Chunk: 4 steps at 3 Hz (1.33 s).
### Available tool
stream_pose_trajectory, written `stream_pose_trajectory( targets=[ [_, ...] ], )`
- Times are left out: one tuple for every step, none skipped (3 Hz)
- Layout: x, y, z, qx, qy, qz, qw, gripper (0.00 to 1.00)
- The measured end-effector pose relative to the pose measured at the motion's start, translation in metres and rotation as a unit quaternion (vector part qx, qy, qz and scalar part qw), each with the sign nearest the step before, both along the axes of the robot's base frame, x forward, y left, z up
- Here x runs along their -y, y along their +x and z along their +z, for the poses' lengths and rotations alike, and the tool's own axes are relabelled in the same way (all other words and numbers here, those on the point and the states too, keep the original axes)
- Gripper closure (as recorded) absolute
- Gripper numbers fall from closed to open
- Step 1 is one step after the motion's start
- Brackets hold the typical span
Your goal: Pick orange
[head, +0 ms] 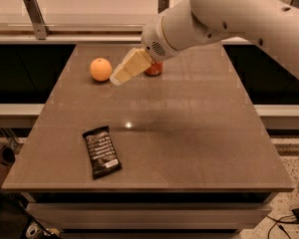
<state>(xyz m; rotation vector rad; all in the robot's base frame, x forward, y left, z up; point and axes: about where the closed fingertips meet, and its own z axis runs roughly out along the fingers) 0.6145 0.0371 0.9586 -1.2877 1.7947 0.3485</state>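
Angling down from the far right, the claw (116,77) hangs tilted just beside the orange (100,69), which sits near the far left corner of the counter (189,133), probably lined up for a side approach. Whether the claw is open or closed, I cannot tell. A red can (154,69) stands partly behind it.

the gripper (119,77) hangs just right of the orange (100,69) on the table (199,133), can (155,69) behind it. bar (101,151) lies front left.
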Motion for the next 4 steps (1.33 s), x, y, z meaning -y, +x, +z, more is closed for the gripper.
stream_pose_trajectory(
  targets=[
    [-0.022,0.011,-0.015,0.006,0.028,0.007,0.9996,0.0],
    [-0.045,0.021,-0.028,0.004,0.048,0.015,0.9987,0.0],
    [-0.061,0.033,-0.045,-0.003,0.065,0.018,0.9977,0.0],
    [-0.07,0.05,-0.064,-0.016,0.085,0.017,0.9961,0.0]
  ],
)
